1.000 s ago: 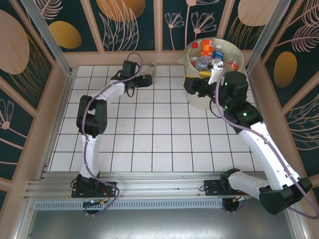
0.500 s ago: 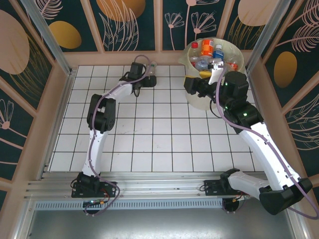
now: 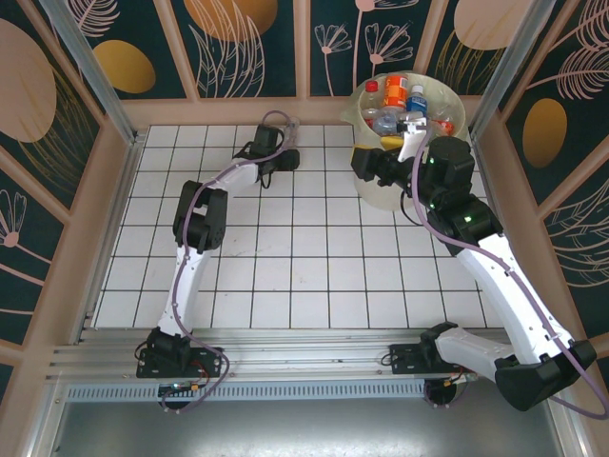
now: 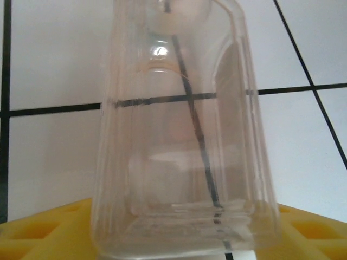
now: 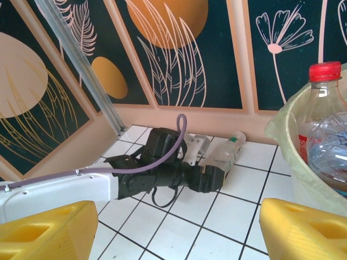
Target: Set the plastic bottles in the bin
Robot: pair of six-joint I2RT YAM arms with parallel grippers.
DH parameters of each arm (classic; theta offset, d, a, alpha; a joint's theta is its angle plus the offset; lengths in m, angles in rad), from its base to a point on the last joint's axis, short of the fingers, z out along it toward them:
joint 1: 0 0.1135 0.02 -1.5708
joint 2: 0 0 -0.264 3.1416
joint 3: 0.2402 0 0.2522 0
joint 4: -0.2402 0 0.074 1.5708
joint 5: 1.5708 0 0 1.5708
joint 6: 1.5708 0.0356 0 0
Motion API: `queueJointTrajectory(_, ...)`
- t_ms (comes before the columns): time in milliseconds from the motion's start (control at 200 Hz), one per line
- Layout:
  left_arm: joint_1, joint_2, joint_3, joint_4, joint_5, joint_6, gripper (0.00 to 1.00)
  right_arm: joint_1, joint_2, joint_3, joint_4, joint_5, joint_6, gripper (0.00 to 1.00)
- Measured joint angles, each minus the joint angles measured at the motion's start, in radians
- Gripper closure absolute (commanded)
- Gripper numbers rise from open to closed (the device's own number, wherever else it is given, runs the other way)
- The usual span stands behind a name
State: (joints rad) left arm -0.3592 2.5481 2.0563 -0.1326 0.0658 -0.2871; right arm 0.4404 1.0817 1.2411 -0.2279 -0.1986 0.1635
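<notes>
A clear, label-less plastic bottle (image 3: 290, 127) with a green-marked cap lies on the tiles by the back wall. My left gripper (image 3: 284, 155) is open with its yellow fingers on either side of the bottle's (image 4: 184, 135) base, seen close in the left wrist view (image 4: 184, 230). The right wrist view shows that bottle (image 5: 227, 151) and the left gripper (image 5: 214, 177) from the side. The cream bin (image 3: 459, 107) with its pale green bag stands at the back right and holds several bottles, one red-capped (image 3: 371, 88). My right gripper (image 3: 364, 164) hangs open and empty beside the bin's (image 5: 287, 157) left wall.
The pink back wall runs right behind the clear bottle. A metal post (image 3: 90, 67) stands at the back left corner. The white tiled floor (image 3: 285, 248) stretches in front of both arms.
My left arm has reached further down and right until its fingers flank the clear bottle. The right arm and the bin have not moved.
</notes>
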Motion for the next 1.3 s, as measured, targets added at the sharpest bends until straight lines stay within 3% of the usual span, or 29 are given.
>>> queueJointTrajectory(155,-0.001,0.004,0.020,0.002,0.001,0.006,0.51,0.000,0.000,-0.005,0.000,0.000,0.000,0.21)
queueJointTrajectory(385,-0.001,0.001,0.000,0.038,0.027,0.009,0.57,0.000,0.000,-0.005,-0.005,-0.013,0.003,0.20)
queueJointTrajectory(781,-0.001,-0.307,-0.420,0.226,0.233,-0.070,0.60,-0.030,0.025,-0.026,-0.014,-0.149,0.092,0.13)
queueJointTrajectory(1156,-0.002,-0.691,-0.859,0.554,0.400,-0.259,0.60,-0.055,0.155,-0.067,0.080,-0.241,0.352,0.08)
queueJointTrajectory(1301,-0.021,-0.790,-0.985,0.631,0.418,-0.303,0.60,-0.038,0.248,-0.070,0.176,-0.253,0.457,0.05)
